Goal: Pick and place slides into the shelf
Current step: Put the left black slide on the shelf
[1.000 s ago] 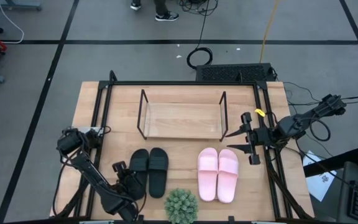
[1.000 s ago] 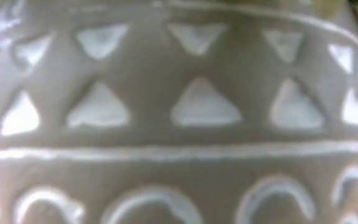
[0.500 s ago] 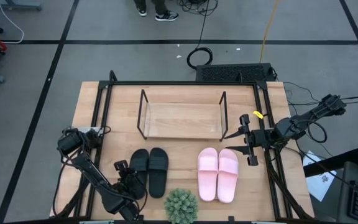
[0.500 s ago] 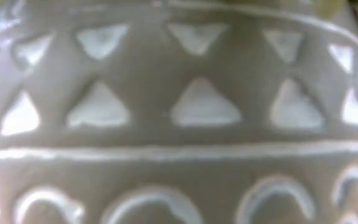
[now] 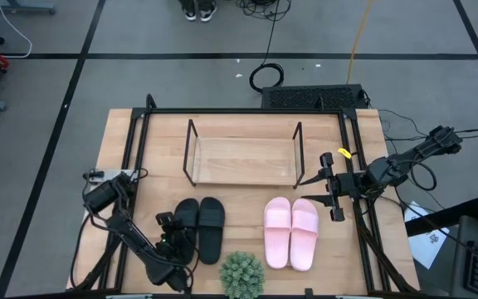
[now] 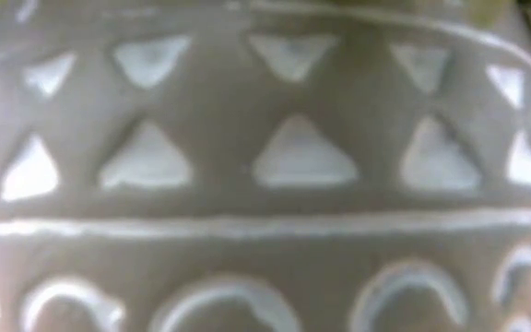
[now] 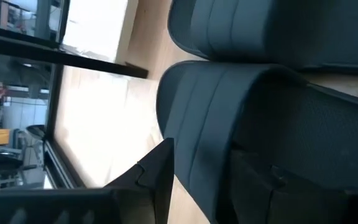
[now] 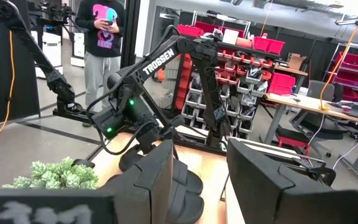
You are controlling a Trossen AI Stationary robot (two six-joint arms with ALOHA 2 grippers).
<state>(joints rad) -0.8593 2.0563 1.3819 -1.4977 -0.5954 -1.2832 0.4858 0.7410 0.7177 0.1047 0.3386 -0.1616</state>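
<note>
The shelf [image 5: 243, 159] stands bare; all four slides lie near it. The left gripper [image 5: 175, 241], fingers astride the outer black slide [image 5: 184, 230], likely needs to clamp and lift; the right gripper [image 5: 326, 186] waits beside the shelf, fingers apart

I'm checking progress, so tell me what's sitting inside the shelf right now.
Nothing shows inside the shelf: only its bare wooden board. The black slides and pink slides lie on the table in front of it.
</note>
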